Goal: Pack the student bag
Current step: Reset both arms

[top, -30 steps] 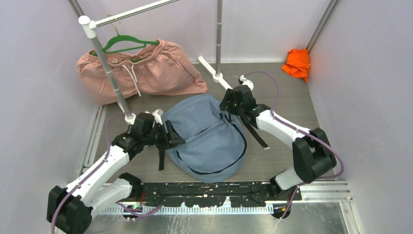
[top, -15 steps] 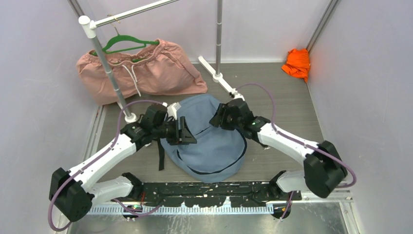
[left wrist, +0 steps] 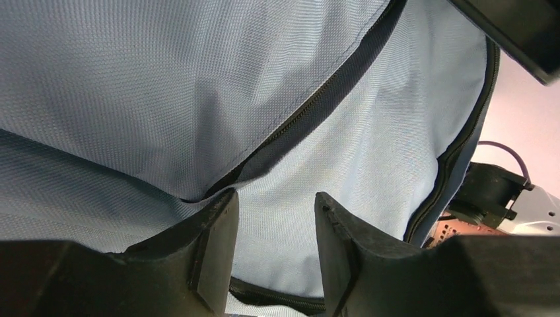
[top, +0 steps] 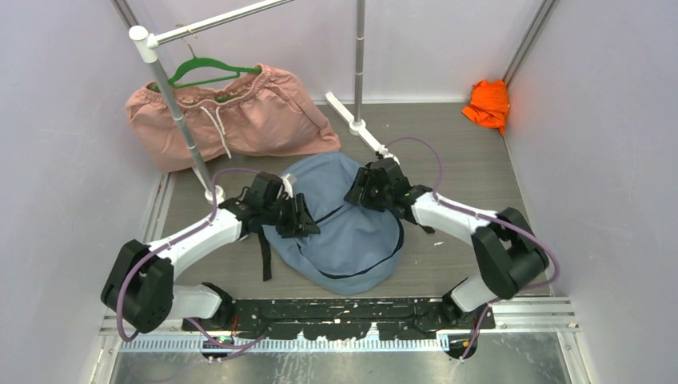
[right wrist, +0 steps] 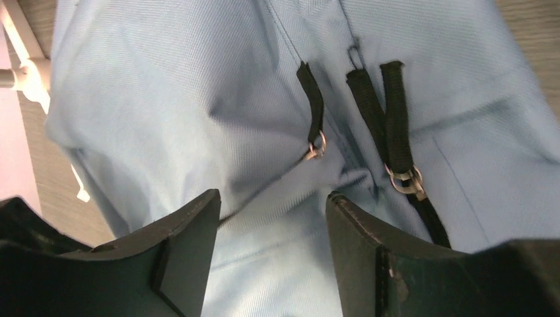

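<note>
The student bag is a dusty-blue backpack lying flat in the middle of the table. My left gripper rests on its left side, the right gripper on its upper part. In the left wrist view the left gripper stands open, fingertips down on the bag just below a black zipper line. In the right wrist view the right gripper is open over creased bag fabric, close to two black zipper pulls. Neither holds anything.
A pink drawstring garment on a green hanger lies at the back left beside a slanted rack pole. An upright pole stands behind the bag. An orange cloth sits in the far right corner. A black strap trails at the bag's left.
Both arms have come in over the bag: the left gripper moved right onto its left side, the right gripper moved toward the front over its top. The bag has bunched slightly.
</note>
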